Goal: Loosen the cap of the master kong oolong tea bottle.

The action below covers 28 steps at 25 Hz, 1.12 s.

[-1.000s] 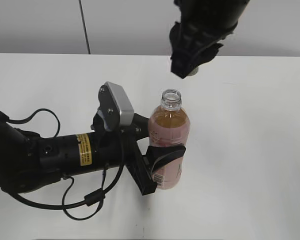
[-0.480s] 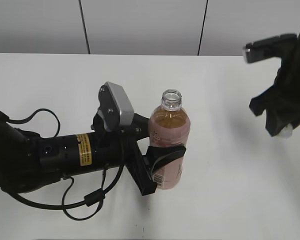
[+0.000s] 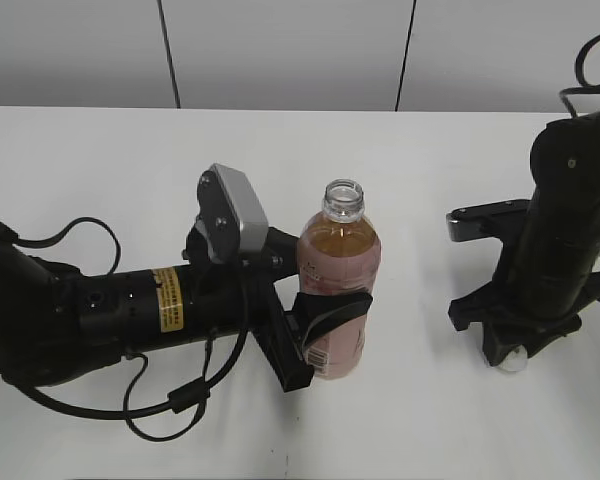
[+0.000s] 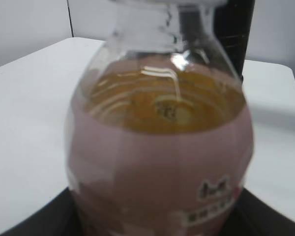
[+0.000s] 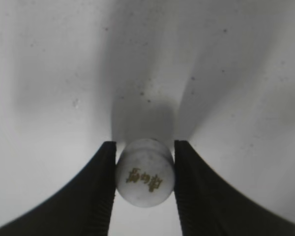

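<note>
Down at the tabletop [image 3: 430,420], right jaws clamp the cap [image 5: 145,172], already unscrewed from the master kong oolong tea bottle [image 3: 337,290] that left jaws grip upright; releasing it likely comes next.

Bottle [image 3: 335,290]: slim clear plastic, amber tea filling it to the shoulder, pink wrap label with a white panel low on its side. It stands upright at the centre of the exterior frame, neck open and uncapped. Cap [image 5: 145,172]: small, round, white, with a small dark mark on top; lower centre of the right wrist frame, well apart from the bottle.
</note>
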{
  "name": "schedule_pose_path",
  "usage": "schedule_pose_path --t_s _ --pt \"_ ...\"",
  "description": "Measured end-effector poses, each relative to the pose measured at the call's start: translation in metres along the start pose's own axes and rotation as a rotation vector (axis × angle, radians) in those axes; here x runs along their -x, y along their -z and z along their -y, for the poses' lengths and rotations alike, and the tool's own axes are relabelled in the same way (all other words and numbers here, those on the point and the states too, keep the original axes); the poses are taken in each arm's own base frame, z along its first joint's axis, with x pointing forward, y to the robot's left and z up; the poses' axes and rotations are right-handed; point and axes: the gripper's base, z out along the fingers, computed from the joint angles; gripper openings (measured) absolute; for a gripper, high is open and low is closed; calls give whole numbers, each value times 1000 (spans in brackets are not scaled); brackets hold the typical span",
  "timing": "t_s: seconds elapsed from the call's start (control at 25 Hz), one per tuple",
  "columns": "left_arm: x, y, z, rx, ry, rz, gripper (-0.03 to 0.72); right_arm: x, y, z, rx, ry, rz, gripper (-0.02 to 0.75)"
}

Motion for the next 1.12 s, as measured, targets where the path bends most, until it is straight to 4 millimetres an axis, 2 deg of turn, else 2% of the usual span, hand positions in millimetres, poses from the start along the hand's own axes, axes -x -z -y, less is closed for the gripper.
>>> schedule_pose_path --t_s 0.12,0.2,0.36,0.44,0.72,1.12 --pt "0 0 0 0 0 0 386 4 -8 -3 36 -21 12 272" --pt "0 0 0 0 0 0 386 5 -9 -6 66 -16 22 309" --pt "0 0 0 0 0 0 386 5 -9 -8 92 -3 23 507" --pt "0 0 0 0 0 0 391 5 -9 -9 95 0 22 557" --pt "4 0 0 -6 -1 44 507 4 -8 -9 97 3 23 579" --pt "0 3 2 -6 9 24 564 1 11 -10 107 4 49 582"
